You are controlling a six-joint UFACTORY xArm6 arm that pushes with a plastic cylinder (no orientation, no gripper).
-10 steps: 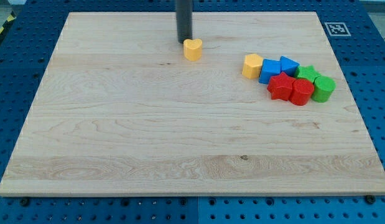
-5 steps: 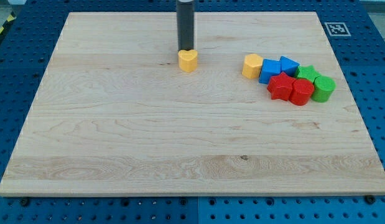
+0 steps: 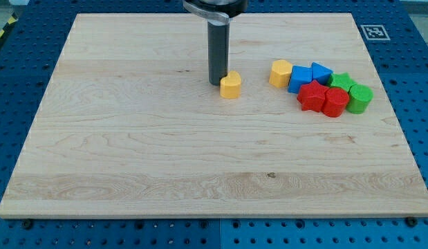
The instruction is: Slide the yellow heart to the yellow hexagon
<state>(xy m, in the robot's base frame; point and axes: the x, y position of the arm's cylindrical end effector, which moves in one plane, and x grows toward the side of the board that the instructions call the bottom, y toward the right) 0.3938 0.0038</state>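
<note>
The yellow heart (image 3: 231, 86) lies on the wooden board (image 3: 131, 138), above its middle. My tip (image 3: 216, 83) touches the heart's upper left side. The yellow hexagon (image 3: 281, 72) lies to the heart's right, apart from it, at the left end of a cluster of blocks.
The cluster at the view's right holds a blue block (image 3: 301, 78), a blue triangle-like block (image 3: 321, 72), a red star (image 3: 312, 96), a red block (image 3: 335, 102), a green star (image 3: 342, 81) and a green block (image 3: 360, 98). A fiducial marker (image 3: 373, 31) sits at the board's top right corner.
My tip moved down and to the right, and the yellow heart moved with it, down and right toward the yellow hexagon. The cluster has not moved.
</note>
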